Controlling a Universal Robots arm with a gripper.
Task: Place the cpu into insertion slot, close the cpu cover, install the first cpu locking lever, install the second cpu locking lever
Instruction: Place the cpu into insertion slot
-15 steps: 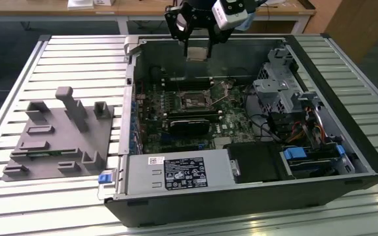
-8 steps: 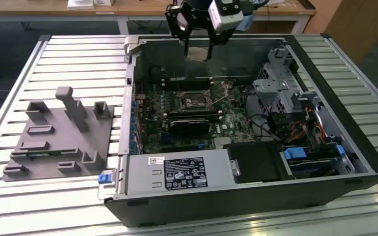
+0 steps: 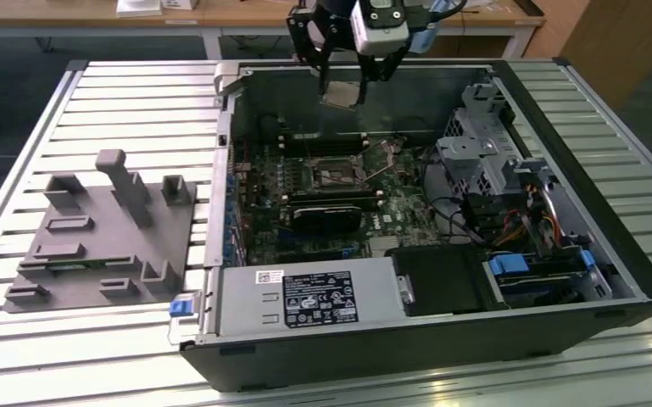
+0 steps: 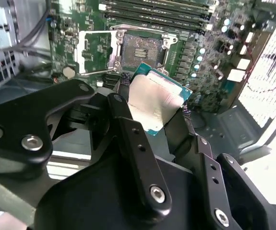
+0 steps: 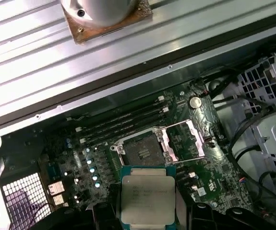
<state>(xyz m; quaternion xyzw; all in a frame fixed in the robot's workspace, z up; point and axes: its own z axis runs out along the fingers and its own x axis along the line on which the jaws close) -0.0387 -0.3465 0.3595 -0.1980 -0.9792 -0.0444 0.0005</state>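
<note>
The cpu is in the air, clamped in the pincer. Its dull silvery top and a thin green border are clear in both wrist views. The pincer is narrowed onto it, with 2 fingers bearing on 2 opposite edges and the metal top left bare between them. The chip sits slightly tilted in the grip.

Handling, my judgement: light, thin and stiff, so it won't flex. The metal top looks slick, and I expect the underside contacts are delicate. Edge hold on the green board is the right place to take it. I would not squeeze hard or let it twist.

The insertion slot lies beyond the fingertips, down on the green motherboard, well apart from the chip. The slot is dark, square and unfilled. The cpu cover is swung open and lies flat just beside the slot on its hinge side, so the opening is free. Long black memory slots run on the slot's far side from the pincer.

In the exterior view the pincer hangs high over the open computer case, near its far wall. A grey fixture block sits on the slatted tabletop, well off to the exterior view's left of the pincer. Placement is not yet done.
</note>
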